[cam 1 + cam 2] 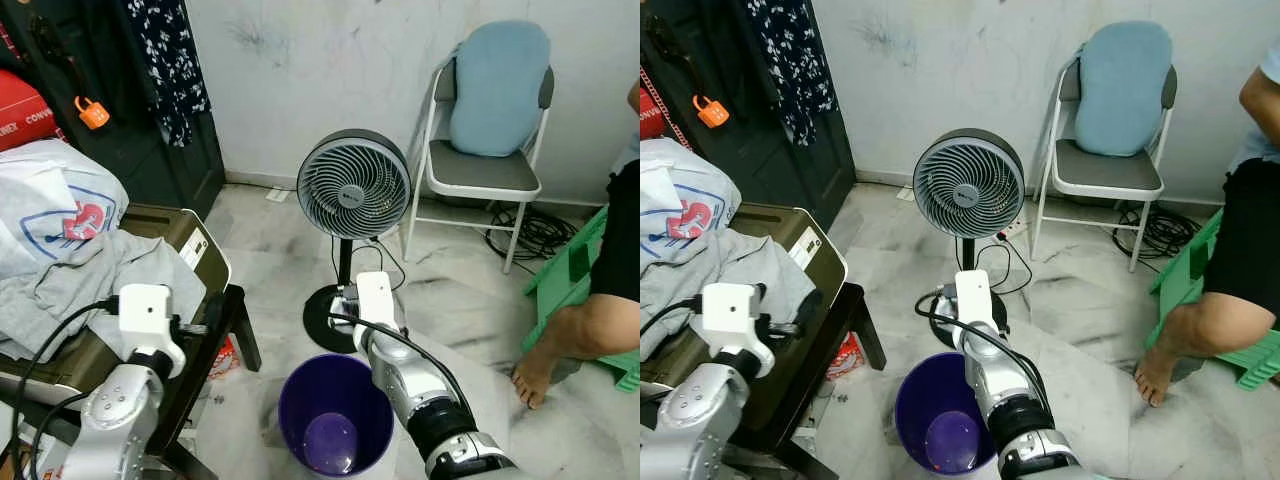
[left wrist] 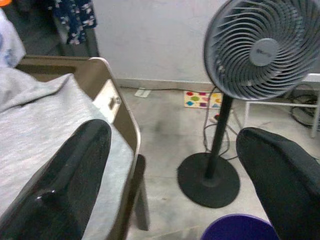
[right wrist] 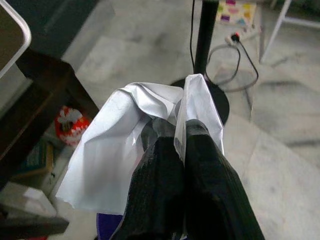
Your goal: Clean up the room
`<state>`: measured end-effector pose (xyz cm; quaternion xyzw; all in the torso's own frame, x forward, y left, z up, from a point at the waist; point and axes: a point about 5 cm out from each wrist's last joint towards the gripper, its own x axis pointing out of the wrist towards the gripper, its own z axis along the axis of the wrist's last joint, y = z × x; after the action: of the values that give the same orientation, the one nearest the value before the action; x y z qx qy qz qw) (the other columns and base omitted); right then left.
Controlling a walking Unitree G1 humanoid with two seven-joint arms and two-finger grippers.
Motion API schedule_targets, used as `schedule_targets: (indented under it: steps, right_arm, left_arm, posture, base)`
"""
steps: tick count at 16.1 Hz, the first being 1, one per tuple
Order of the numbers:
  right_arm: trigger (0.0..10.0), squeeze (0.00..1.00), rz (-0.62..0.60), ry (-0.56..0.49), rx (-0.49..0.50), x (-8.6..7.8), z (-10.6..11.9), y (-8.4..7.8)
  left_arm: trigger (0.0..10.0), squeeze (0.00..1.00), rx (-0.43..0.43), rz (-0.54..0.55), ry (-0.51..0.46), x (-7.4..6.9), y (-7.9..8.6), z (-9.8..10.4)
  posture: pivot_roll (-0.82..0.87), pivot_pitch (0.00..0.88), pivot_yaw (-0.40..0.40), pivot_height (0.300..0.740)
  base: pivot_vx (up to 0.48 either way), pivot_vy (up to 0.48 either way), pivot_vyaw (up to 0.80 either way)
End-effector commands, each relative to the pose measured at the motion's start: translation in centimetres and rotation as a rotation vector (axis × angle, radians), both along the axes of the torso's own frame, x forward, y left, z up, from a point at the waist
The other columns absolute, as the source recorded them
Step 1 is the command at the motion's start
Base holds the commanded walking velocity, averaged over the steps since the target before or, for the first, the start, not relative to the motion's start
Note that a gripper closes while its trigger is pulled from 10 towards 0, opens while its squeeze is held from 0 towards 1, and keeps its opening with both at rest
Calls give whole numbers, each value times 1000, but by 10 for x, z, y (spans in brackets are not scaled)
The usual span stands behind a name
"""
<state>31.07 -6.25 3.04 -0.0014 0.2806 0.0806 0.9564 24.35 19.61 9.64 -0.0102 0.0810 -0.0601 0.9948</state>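
My right gripper [image 3: 175, 127] is shut on a crumpled white paper [image 3: 117, 155], which hangs from its fingertips. That arm [image 1: 400, 370] reaches forward above the purple bin [image 1: 335, 415], which stands on the floor in front of me; the bin's rim [image 3: 107, 231] shows just under the paper. My left gripper [image 2: 175, 134] is open, its fingers [image 2: 75, 175] wide apart, next to a grey garment [image 1: 90, 280]. The garment lies on an olive case [image 1: 185, 235] on a dark table.
A standing fan [image 1: 353, 185] with a round base is just beyond the bin. A folding chair [image 1: 490, 170] with a blue cushion stands at the wall, cables beside it. A seated person's leg [image 1: 575, 335] and a green stool [image 1: 570, 275] are at the right. A white bag [image 1: 50, 200] lies at the left.
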Motion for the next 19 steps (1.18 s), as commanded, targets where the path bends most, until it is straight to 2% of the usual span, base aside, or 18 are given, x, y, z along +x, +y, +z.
schedule_targets:
  steps: [1,8,9,11,12,13,16,19]
  right_arm:
    - [10000,0,-19,27,20,3,2,7]
    - [10000,0,-67,3,19,4,4,9]
    - [10000,0,-77,12,20,1,1,8]
    - [10000,0,-73,20,19,0,-1,8]
    - [10000,0,-41,24,13,1,-1,14]
    - [10000,0,-41,24,13,1,-1,14]
    - [10000,0,-24,-9,3,8,7,20]
    - [10000,0,-34,-50,-16,19,15,14]
  left_arm:
    - [10000,0,-7,-47,-2,2,-7,2]
    - [10000,0,0,-85,34,-14,-3,0]
    - [10000,0,-2,-94,44,-20,-4,0]
    - [10000,0,-1,-97,54,-24,-3,-1]
    - [10000,0,-3,-91,69,-32,-1,0]
    - [10000,0,-3,-91,69,-32,-1,0]
    - [10000,0,0,-88,80,-40,2,3]
    - [10000,0,9,-96,89,-42,5,9]
  posture:
    - [-50,5,38,740]
    - [-47,63,79,740]
    - [-39,91,89,740]
    - [-36,99,90,740]
    - [-18,123,95,740]
    - [-18,123,95,740]
    - [-3,138,111,740]
    - [12,156,133,740]
  base:
    - [0,0,0]
    - [0,0,0]
    - [0,0,0]
    - [0,0,0]
    - [0,0,0]
    - [0,0,0]
    - [0,0,0]
    - [0,0,0]
